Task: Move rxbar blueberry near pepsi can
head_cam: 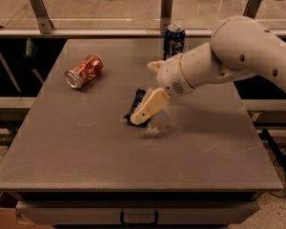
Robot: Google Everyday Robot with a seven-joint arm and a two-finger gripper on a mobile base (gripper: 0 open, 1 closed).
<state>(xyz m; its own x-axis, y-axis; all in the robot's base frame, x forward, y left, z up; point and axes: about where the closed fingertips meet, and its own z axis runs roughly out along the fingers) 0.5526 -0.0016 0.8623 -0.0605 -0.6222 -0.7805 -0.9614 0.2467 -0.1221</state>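
Observation:
The rxbar blueberry (135,104), a dark navy bar, lies flat near the middle of the grey table (86,147). My gripper (148,124) is down at the bar, open, with its cream finger (148,106) lying over the bar's right side and tip near the bar's near end. The other finger shows plainly, raised on the far side. The pepsi can (174,39) stands upright at the table's far edge, behind my wrist and well apart from the bar.
An orange-red soda can (84,70) lies on its side at the far left of the table. A rail with metal posts (166,6) runs behind the far edge. My arm (238,56) reaches in from the right.

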